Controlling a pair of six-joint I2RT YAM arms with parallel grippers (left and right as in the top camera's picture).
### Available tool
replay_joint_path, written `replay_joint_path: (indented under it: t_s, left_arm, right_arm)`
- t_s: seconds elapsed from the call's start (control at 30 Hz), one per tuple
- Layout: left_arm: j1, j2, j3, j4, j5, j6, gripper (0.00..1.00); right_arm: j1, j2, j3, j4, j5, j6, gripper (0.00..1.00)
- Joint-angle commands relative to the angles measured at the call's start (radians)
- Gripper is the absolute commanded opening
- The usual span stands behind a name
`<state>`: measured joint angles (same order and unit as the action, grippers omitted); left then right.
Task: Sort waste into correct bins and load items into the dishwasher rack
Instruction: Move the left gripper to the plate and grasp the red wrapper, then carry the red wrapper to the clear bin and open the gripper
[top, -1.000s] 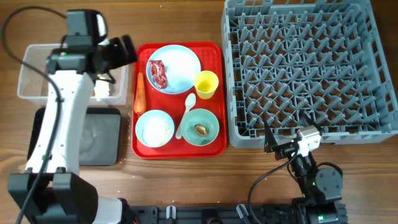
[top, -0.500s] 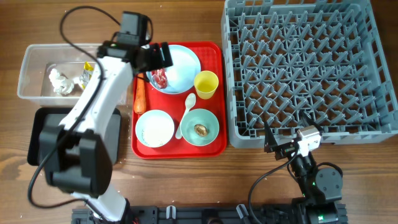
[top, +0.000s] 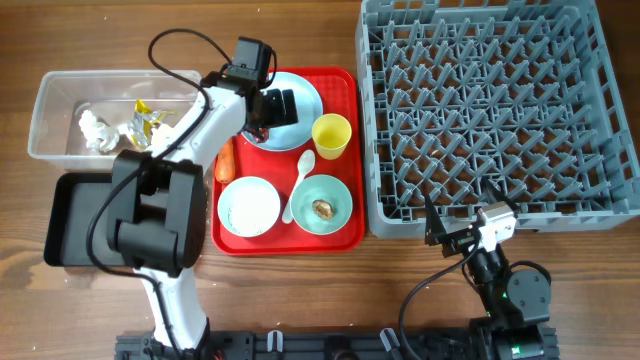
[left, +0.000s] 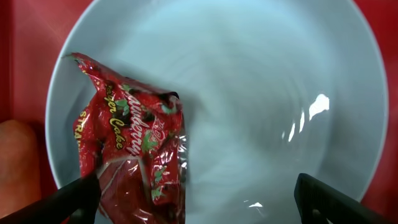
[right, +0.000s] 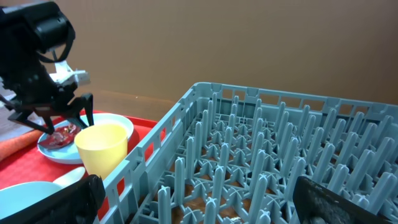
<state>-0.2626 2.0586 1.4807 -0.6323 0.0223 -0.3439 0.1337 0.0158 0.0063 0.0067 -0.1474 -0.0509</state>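
Observation:
My left gripper is open and empty, low over the pale blue plate on the red serving tray. In the left wrist view its fingers straddle the red wrapper lying on the plate. The carrot lies at the tray's left edge. A bowl of rice, a bowl with the brown lump, the spoon and the yellow cup stand on the tray. My right gripper is open and empty at the grey rack's front edge.
The clear tub at the far left holds the tissue and a yellow wrapper. The black tray lies in front of it. The red serving tray sits between the bins and the rack.
My left arm has swung right from over the clear tub to over the plate and red wrapper. The right arm has not moved.

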Motion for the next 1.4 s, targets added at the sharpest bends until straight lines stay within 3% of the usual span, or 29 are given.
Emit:
replay_joint_path:
  t_s: [0.0, 0.27, 0.5, 0.53, 0.7, 0.73, 0.97, 1.23, 1.37]
  left_arm:
    - [-0.006, 0.029, 0.011, 0.005, -0.016, -0.013, 0.99]
    - [-0.019, 0.058, 0.011, 0.005, -0.016, -0.012, 0.89]
    - [-0.024, 0.062, 0.011, 0.005, -0.017, -0.011, 0.68]
    - [-0.024, 0.062, 0.011, 0.005, -0.017, -0.01, 0.64]
    - [-0.023, 0.06, 0.011, 0.005, -0.017, -0.001, 0.08]
    - [-0.023, 0.057, 0.011, 0.005, -0.017, -0.001, 0.04]
    - [-0.022, -0.027, 0.013, 0.005, -0.017, -0.001, 0.04]
    - [0.031, -0.277, 0.013, -0.055, -0.05, 0.052, 0.04]
    - [0.094, -0.387, 0.013, -0.097, -0.146, 0.052, 0.04]
  right_arm:
    - [-0.005, -0.005, -0.001, 0.003, 0.014, -0.009, 1.0]
    - [-0.005, -0.005, -0.001, 0.003, 0.014, -0.009, 1.0]
    - [-0.005, -0.005, -0.001, 0.003, 0.014, -0.009, 1.0]
    - [-0.005, -0.005, -0.001, 0.003, 0.014, -0.009, 1.0]
    - [-0.005, -0.005, -0.001, 0.003, 0.014, -0.009, 1.0]
    - [-0.005, -0.005, -0.001, 0.003, 0.014, -0.009, 1.0]
    - [-0.005, -0.005, -0.001, 0.003, 0.014, -0.009, 1.0]
    - [-0.005, -0.005, -0.001, 0.003, 0.014, -0.009, 1.0]
    - [-0.005, -0.005, -0.001, 0.003, 0.014, -0.009, 1.0]
